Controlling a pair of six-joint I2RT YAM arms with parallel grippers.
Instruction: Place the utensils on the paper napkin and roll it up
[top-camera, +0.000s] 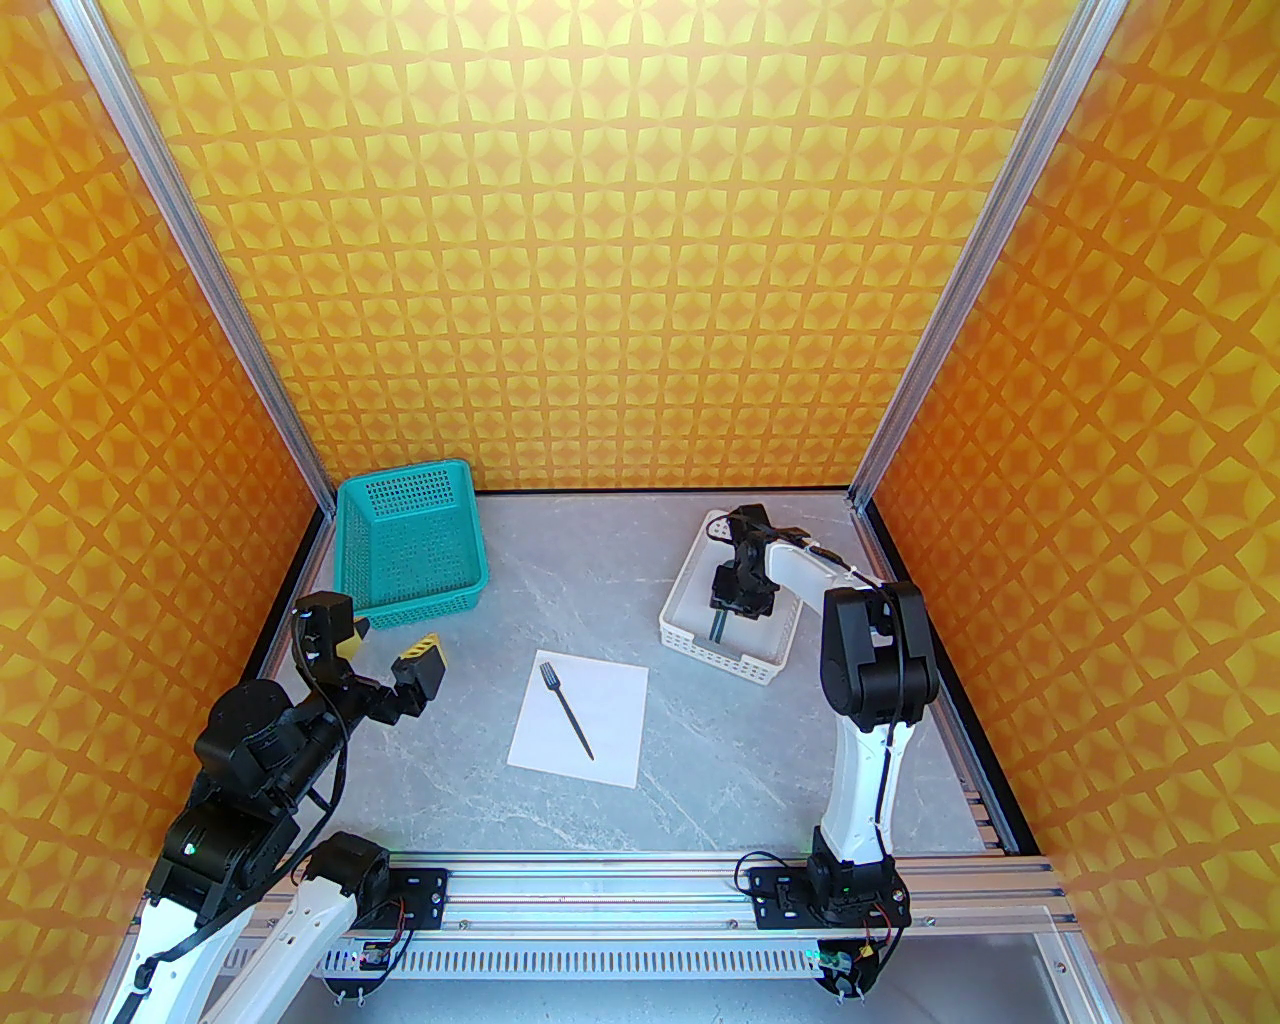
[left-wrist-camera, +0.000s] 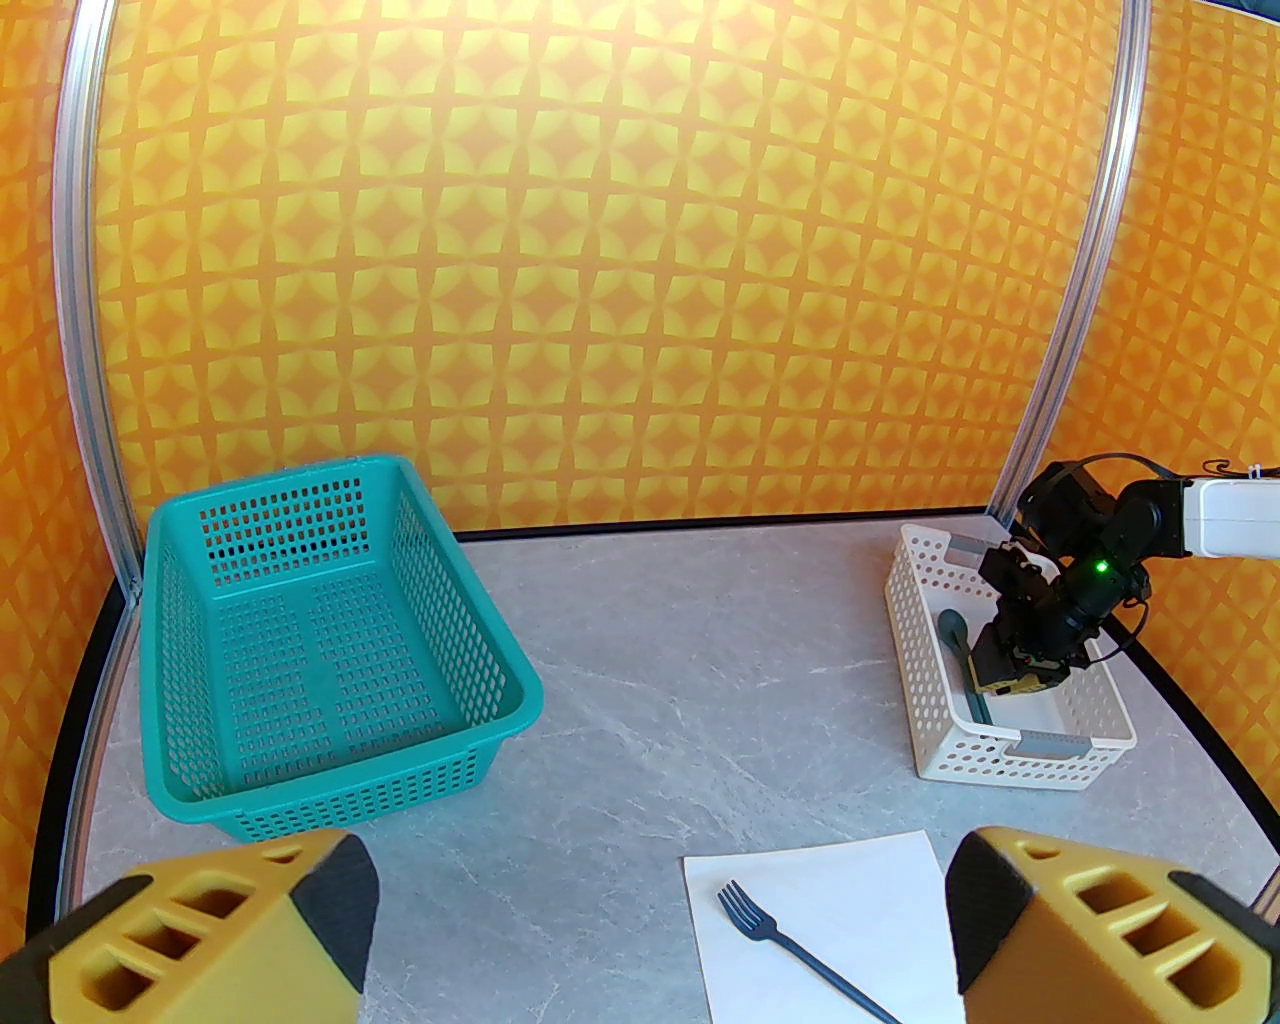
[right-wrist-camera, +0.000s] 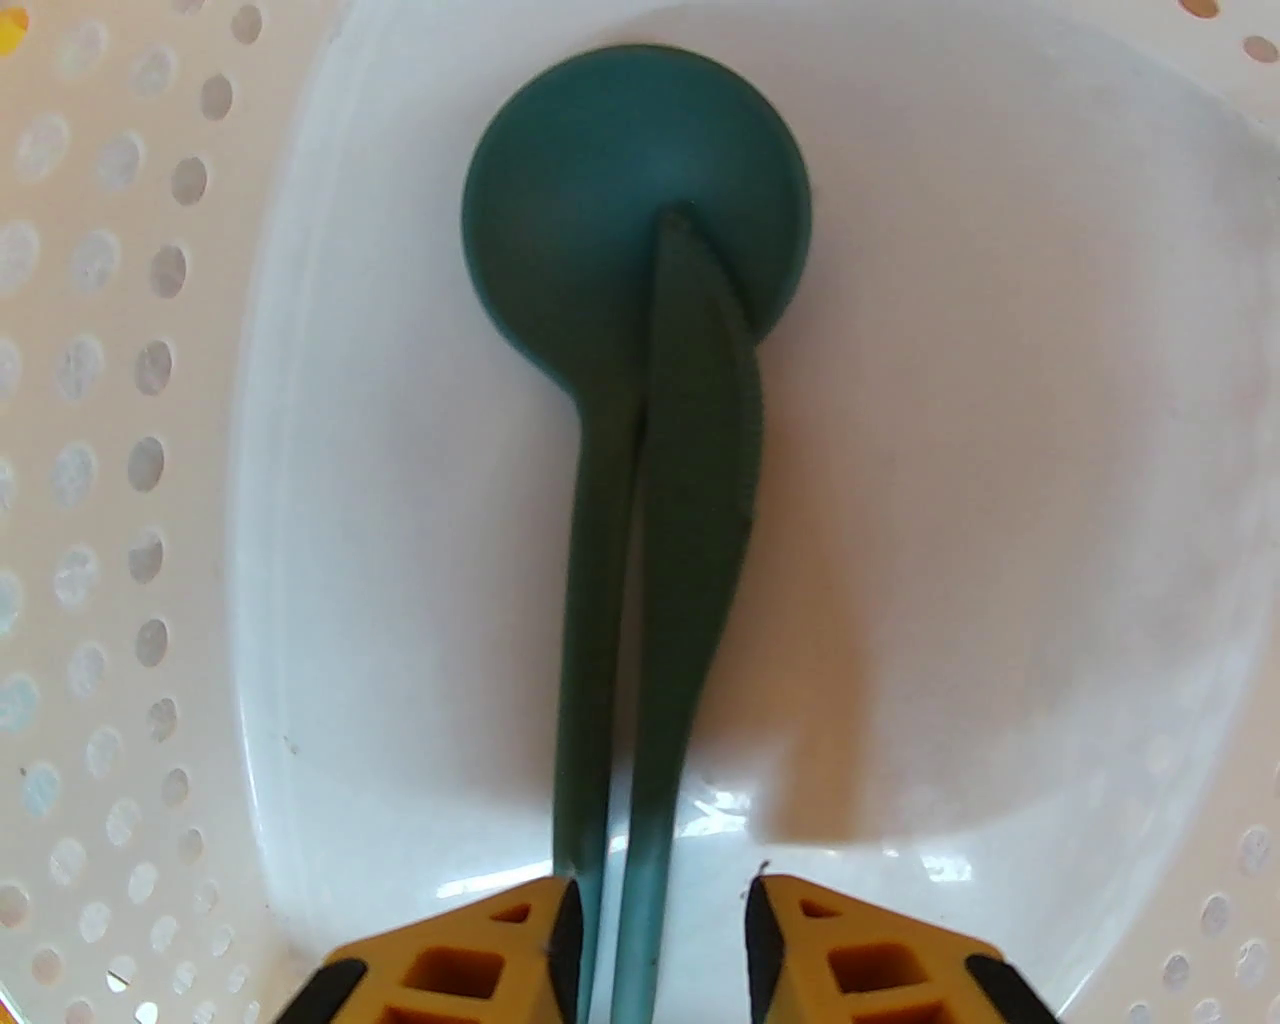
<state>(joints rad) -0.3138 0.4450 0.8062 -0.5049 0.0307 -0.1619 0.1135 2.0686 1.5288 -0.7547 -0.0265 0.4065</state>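
**A:** How is the right arm posed?

**B:** It reaches forward over the white perforated tray (top-camera: 700, 642), with the wrist bent down, so the right gripper (right-wrist-camera: 660, 940) points into the tray.

**A:** Does it hold anything?

**B:** Its jaws are partly open on both sides of the handles of the spoon (right-wrist-camera: 630, 200) and knife (right-wrist-camera: 700, 450), which lie together on the tray floor. The spoon handle is just against one pad. A gap shows at the other pad, so nothing is clamped.

**A:** And the left arm?

**B:** It is folded low near the teal basket (top-camera: 410, 540). The left gripper (top-camera: 385, 650) is wide open and empty above the table (top-camera: 700, 790). The fork (top-camera: 565, 708) lies diagonally on the paper napkin (top-camera: 615, 745).
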